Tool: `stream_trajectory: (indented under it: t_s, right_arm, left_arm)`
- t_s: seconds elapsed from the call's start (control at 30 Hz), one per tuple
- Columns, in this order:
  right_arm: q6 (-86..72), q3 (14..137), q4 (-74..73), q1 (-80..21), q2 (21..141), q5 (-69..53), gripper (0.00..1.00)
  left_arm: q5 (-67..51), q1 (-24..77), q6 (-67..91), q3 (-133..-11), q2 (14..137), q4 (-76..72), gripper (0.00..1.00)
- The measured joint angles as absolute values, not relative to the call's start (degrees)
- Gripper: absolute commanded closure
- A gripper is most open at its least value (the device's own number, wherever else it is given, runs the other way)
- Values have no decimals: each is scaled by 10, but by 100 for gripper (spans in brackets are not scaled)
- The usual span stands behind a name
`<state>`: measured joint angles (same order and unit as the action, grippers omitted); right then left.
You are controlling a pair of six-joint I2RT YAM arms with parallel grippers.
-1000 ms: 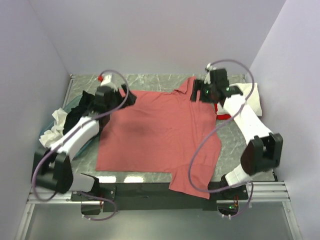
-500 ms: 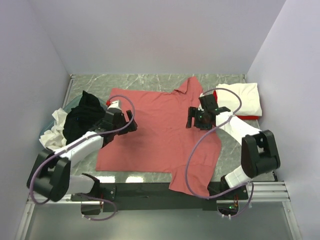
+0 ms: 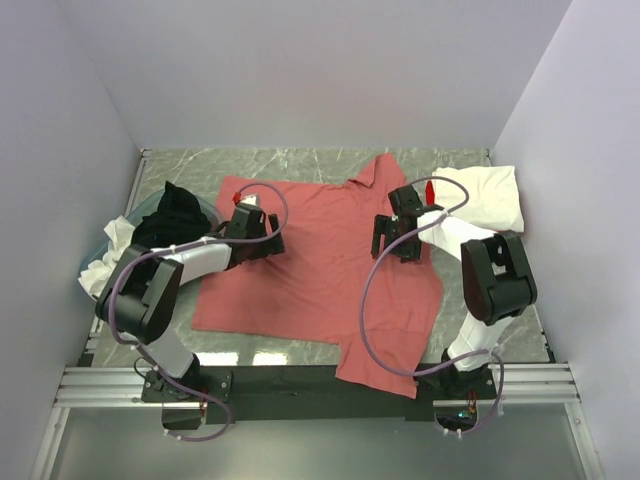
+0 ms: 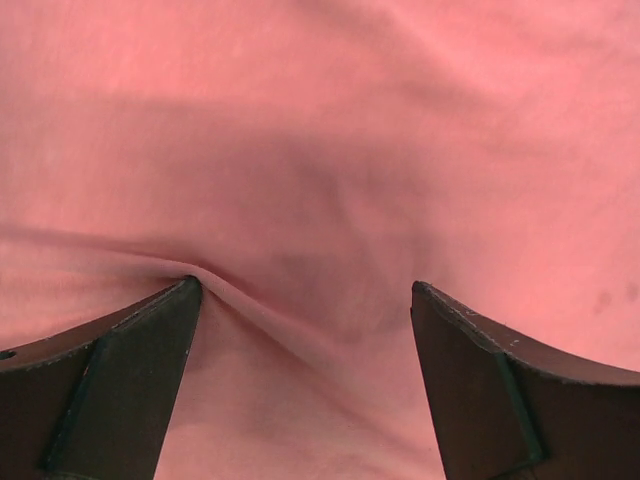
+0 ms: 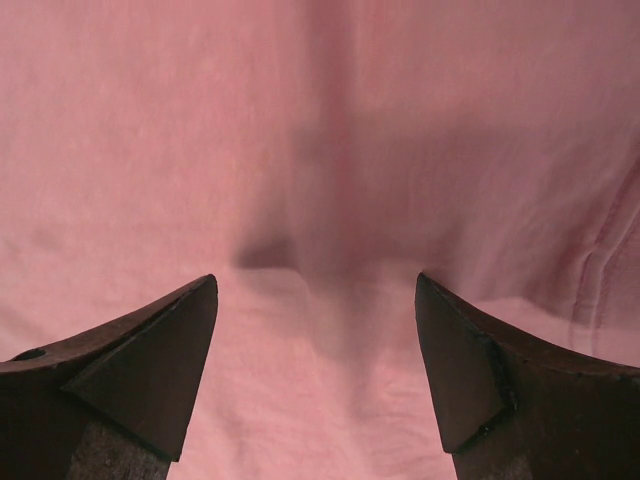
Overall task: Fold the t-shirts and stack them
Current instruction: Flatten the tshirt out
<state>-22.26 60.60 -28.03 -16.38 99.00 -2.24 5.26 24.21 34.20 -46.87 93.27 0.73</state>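
Observation:
The salmon-pink t-shirt (image 3: 320, 280) lies spread flat in the middle of the table, collar at the right side and one sleeve hanging over the near edge. My left gripper (image 3: 264, 240) is low over its left part, open, and one fingertip (image 4: 185, 292) touches a small wrinkle in the pink cloth (image 4: 330, 150). Over the right part of the shirt, my right gripper (image 3: 392, 240) is also open, with only flat pink cloth (image 5: 320, 130) between its fingers. A cream-white t-shirt (image 3: 487, 200) lies folded at the far right. A black t-shirt (image 3: 178, 215) and a white one (image 3: 108, 258) are heaped at the left.
The teal basin (image 3: 148, 206) holds the heap of clothes at the left wall. Grey marble table (image 3: 300, 160) shows beyond the pink shirt. Walls close in on the left, back and right. A black rail (image 3: 300, 380) runs along the near edge.
Both arms have pulled back from the far edge of the pink shirt to low over its body. Both grippers stayed open. The shirt lies almost as before, its near left corner drawn in a little from the near edge.

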Motion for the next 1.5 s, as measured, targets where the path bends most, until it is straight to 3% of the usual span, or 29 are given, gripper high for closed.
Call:
stream_trajectory:
  t_s: [0.6,1.1,1.5]
  right_arm:
    - [-227,729,-350,-165,1092,24,16]
    - [-226,907,-429,-160,1208,37,16]
    - [-208,1041,-469,-138,1284,14,16]
  left_arm:
    - [22,239,319,-564,1025,-17,6]
    - [-61,186,321,-594,1052,-25,6]
    - [-62,172,321,-609,1059,-19,7]
